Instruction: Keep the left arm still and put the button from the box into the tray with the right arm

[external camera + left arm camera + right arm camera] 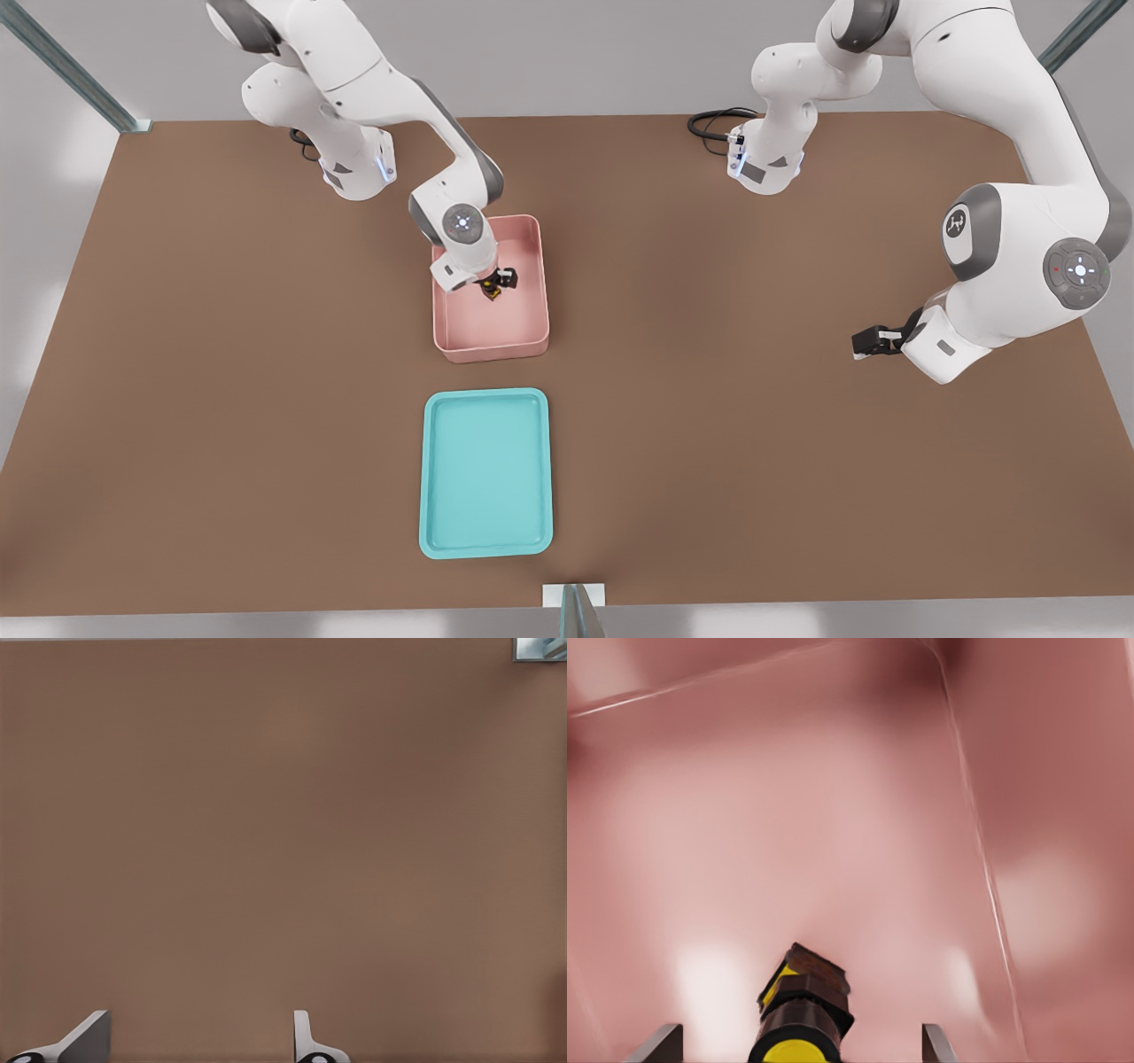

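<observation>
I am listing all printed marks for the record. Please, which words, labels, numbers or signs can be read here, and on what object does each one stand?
No readable word, brand or number appears in any view.
The button, box and tray carry no print.
The gripper, down inside the box at the button with fingers apart, carries none either.
The arm shows only a small round sign, not text.

No readable text or labels anywhere.
</observation>
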